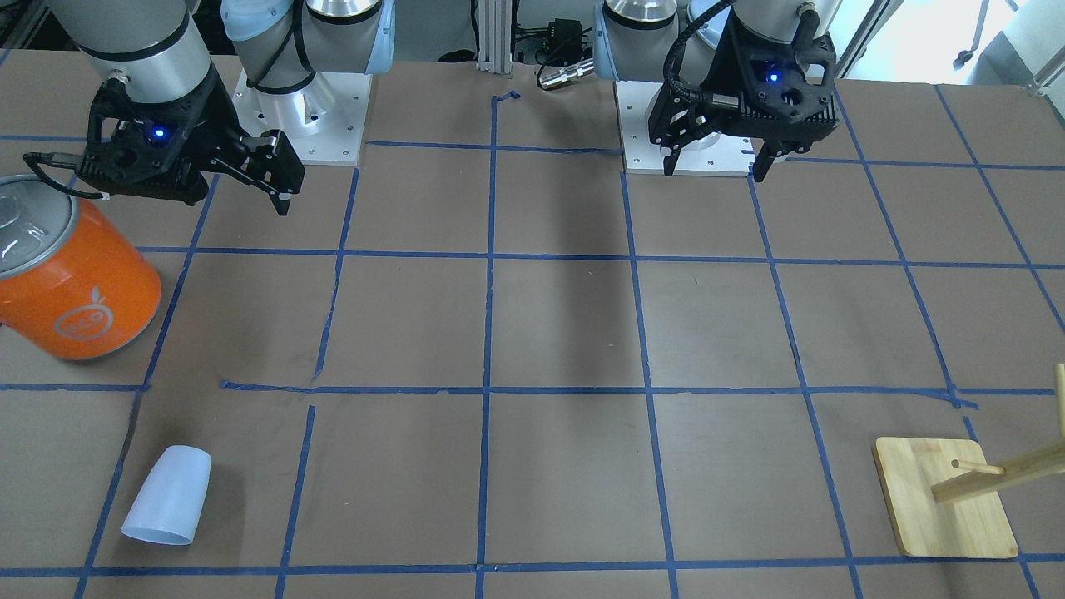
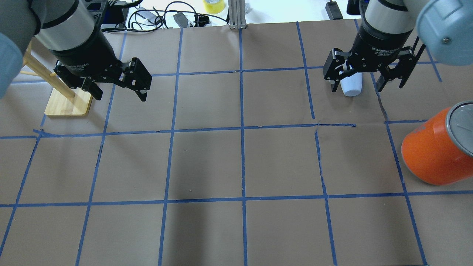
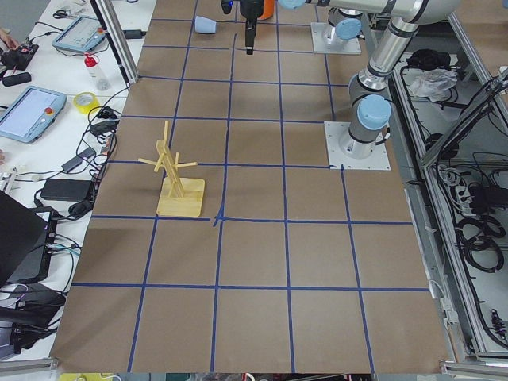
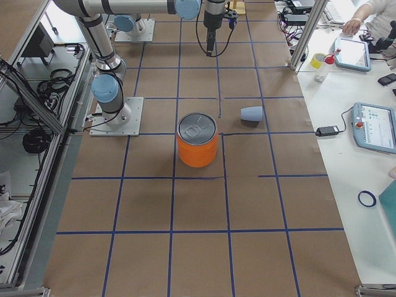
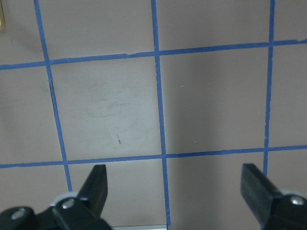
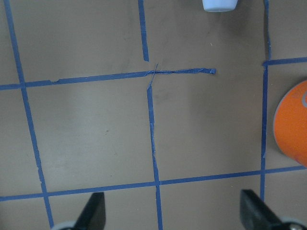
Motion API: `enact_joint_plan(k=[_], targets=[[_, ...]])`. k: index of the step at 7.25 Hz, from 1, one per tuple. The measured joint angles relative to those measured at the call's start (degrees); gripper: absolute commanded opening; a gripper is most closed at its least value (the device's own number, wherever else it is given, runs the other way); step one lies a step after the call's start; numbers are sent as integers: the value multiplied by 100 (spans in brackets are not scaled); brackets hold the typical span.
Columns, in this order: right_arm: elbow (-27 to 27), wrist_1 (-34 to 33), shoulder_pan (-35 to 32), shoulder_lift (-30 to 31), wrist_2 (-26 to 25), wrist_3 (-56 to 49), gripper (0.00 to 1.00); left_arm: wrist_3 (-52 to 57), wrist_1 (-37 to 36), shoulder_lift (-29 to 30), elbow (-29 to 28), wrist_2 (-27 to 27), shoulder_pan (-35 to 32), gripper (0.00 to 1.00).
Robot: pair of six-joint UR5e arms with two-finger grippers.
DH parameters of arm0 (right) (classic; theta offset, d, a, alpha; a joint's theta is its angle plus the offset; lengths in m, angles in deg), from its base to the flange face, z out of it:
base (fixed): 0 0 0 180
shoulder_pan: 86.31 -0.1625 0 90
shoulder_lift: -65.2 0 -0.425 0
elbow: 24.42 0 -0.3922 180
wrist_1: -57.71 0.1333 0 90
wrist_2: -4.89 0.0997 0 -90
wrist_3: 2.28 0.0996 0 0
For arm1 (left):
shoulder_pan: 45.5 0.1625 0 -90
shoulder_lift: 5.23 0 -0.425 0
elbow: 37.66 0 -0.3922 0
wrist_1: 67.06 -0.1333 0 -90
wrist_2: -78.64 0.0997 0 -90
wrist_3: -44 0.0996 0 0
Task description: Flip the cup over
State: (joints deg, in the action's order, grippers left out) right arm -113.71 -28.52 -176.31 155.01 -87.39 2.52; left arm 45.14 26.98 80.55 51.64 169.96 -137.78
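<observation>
The cup (image 1: 166,495), a small pale blue-white tumbler, lies on its side on the brown table near the far edge from the robot. It also shows in the overhead view (image 2: 351,87), the exterior right view (image 4: 252,113) and at the top edge of the right wrist view (image 6: 219,5). My right gripper (image 1: 279,179) is open and empty, held high above the table on the robot's side of the cup (image 2: 360,87); its fingers (image 6: 93,213) show apart. My left gripper (image 1: 715,170) is open and empty, high over its own half (image 2: 120,94).
A large orange can (image 1: 75,283) with a silver lid (image 2: 436,151) stands to the right of the right gripper. A wooden peg rack (image 1: 944,507) stands on the left arm's side (image 2: 68,103). Blue tape lines grid the table.
</observation>
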Motion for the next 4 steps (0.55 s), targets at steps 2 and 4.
enact_joint_plan(k=[2, 4], targets=[[1, 0, 0, 0, -17, 34, 100, 0, 0, 0, 0, 0, 0, 100], [-1, -1, 0, -9, 15, 42, 100, 0, 0, 0, 0, 0, 0, 100]])
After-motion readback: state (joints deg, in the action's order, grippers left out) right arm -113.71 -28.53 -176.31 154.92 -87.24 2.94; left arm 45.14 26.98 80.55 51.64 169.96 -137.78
